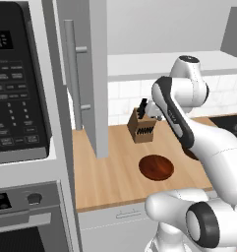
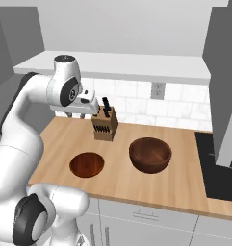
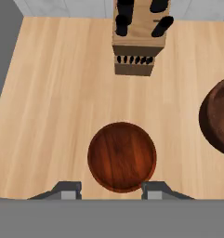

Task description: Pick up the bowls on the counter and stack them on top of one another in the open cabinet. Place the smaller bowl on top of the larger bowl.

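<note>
We see both bowls sitting upright on the counter (image 2: 185, 187), apart from each other. In the right base view the small bowl (image 2: 86, 164) lies near the front edge, at about 9 o'clock from the large bowl (image 2: 150, 154), with bare wood between them. The knife block (image 2: 105, 125) stands behind them, at about 1 o'clock from the small bowl and 10 o'clock from the large one, close to the tiled wall. In the left base view the small bowl (image 1: 156, 167) shows at about 5 o'clock from the knife block (image 1: 142, 126), and the arm covers nearly all of the large bowl, leaving a dark sliver at the arm's edge. The cabinet (image 1: 139, 63) is up on the wall above the counter; its grey door (image 1: 88, 74) with the silver bar handle stands swung out at the left, and the pale shelf runs along to the right. A black microwave (image 1: 16, 83) fills the left of that view. In the hand view we look straight down on the small bowl (image 3: 122, 156), and the gripper (image 3: 111, 190) hangs above it with its two tips spread wide, one at 7 o'clock and one at 5 o'clock of the bowl, holding nothing. The large bowl (image 3: 218, 116) is cut off at 3 o'clock, and the knife block (image 3: 137, 39) sits at 12 o'clock.
</note>
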